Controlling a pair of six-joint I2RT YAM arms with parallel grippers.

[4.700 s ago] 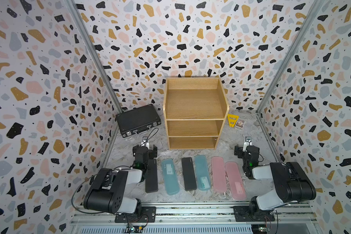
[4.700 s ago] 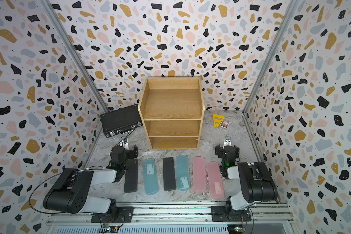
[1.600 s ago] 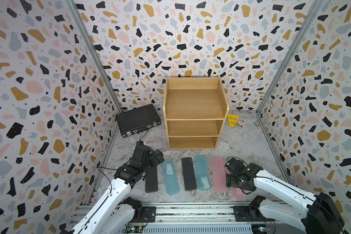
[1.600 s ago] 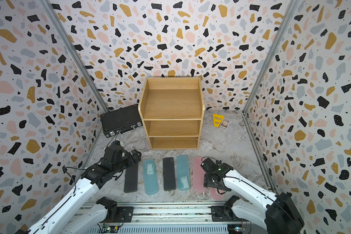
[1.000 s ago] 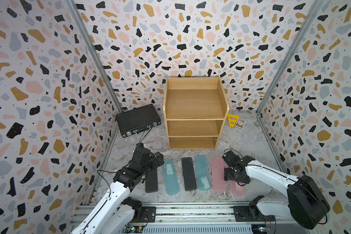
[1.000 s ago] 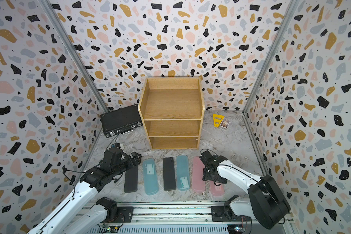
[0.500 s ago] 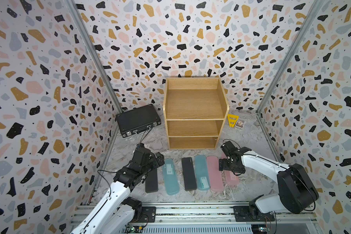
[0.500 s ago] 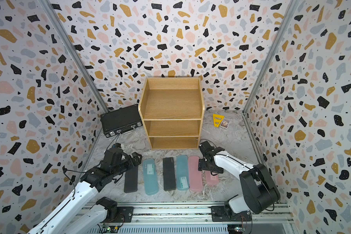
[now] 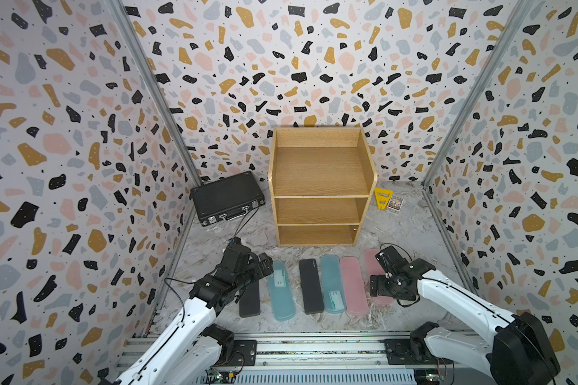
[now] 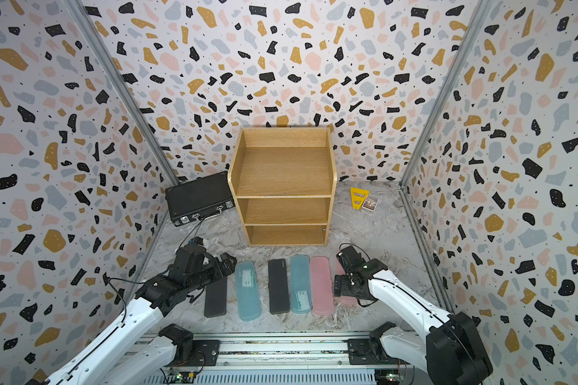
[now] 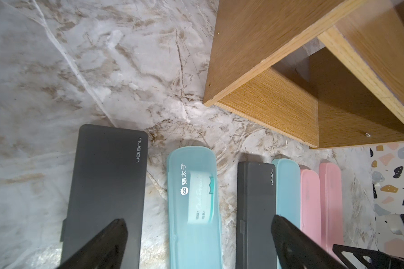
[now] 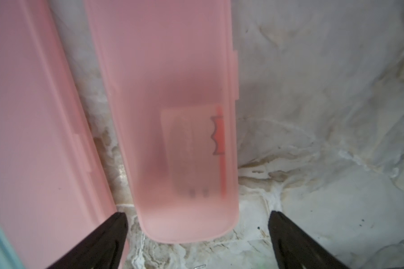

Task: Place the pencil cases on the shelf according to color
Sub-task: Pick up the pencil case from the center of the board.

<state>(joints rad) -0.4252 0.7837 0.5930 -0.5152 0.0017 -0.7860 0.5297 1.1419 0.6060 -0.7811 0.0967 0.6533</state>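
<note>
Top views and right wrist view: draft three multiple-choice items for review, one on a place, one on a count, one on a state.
1. Where is the black briefcase relative to the shelf?
A. On its top tier
B. In front of it, among the cases
C. On the floor beside it, on the left arm's side

2. How many teal cases lie in the floor row?
A. One
B. Two
C. Three

3. Over the pink case, the right end effector is
A. open, jaws wider than the case
B. shut on it
C. out of every view

Key: 1 C, it stands by the wall next to the shelf; 2 B, a second one lies further along the row; 3 A, the right wrist view shows the jaws apart, clear of the case.
</note>
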